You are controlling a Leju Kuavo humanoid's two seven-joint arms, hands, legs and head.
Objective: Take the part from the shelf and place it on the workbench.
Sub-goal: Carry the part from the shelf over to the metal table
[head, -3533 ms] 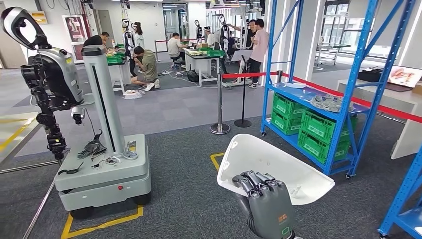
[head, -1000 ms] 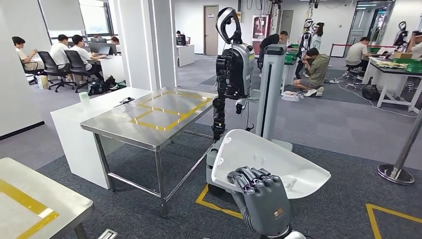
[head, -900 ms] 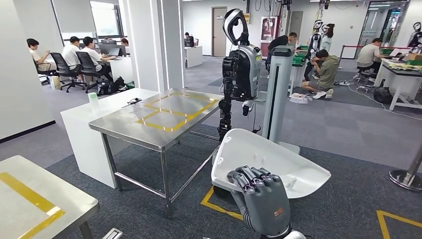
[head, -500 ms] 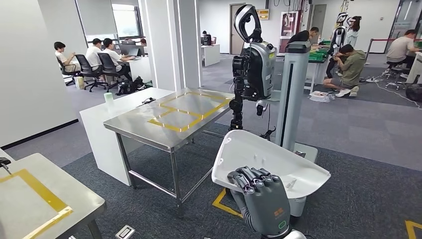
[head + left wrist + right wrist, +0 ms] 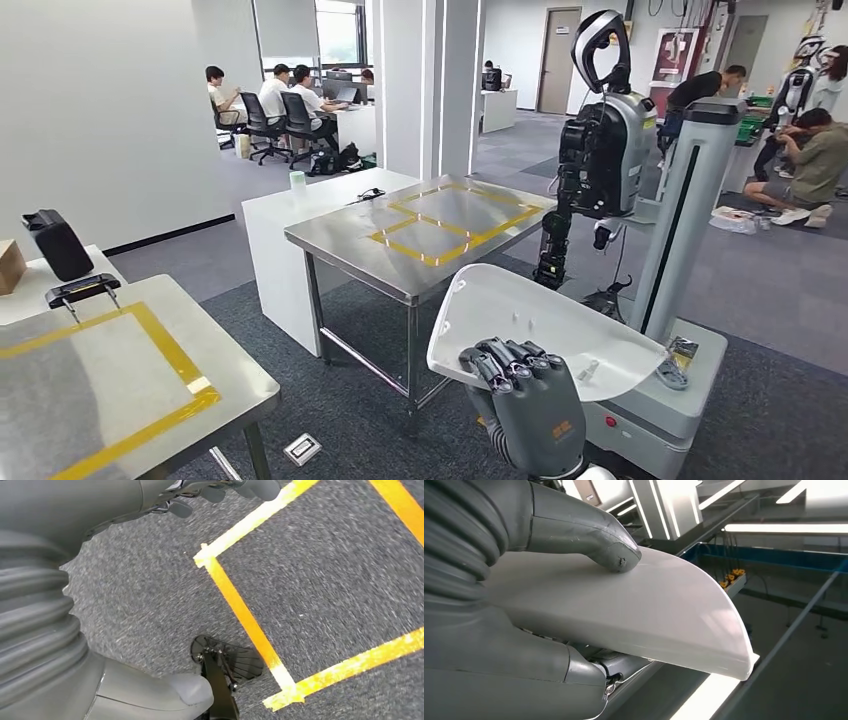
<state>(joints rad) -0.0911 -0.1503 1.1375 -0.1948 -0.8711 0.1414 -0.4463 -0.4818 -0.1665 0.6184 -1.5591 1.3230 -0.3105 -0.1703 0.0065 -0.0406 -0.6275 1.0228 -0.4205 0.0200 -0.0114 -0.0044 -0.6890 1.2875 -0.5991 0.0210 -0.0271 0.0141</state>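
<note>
Being carried low in front of the body in the head view, the part [image 5: 545, 335] is being gripped at its near edge by the right hand [image 5: 525, 405], fingers curled over the rim, probably so that the wide white shell is kept level and in sight on the way to a workbench. The nearer workbench [image 5: 110, 385], taped in yellow, is being approached at the left; a second bench [image 5: 425, 230] is being seen ahead, and a parked robot [image 5: 600, 160] on its stand [image 5: 680, 210] is judged the nearest obstacle. In the left wrist view, the left hand [image 5: 220, 490] is being held over carpet with yellow tape [image 5: 240, 610], fingers loosely apart and empty. In the right wrist view, the part [image 5: 634, 610] is being pinched between thumb [image 5: 589, 532] and fingers beneath.
</note>
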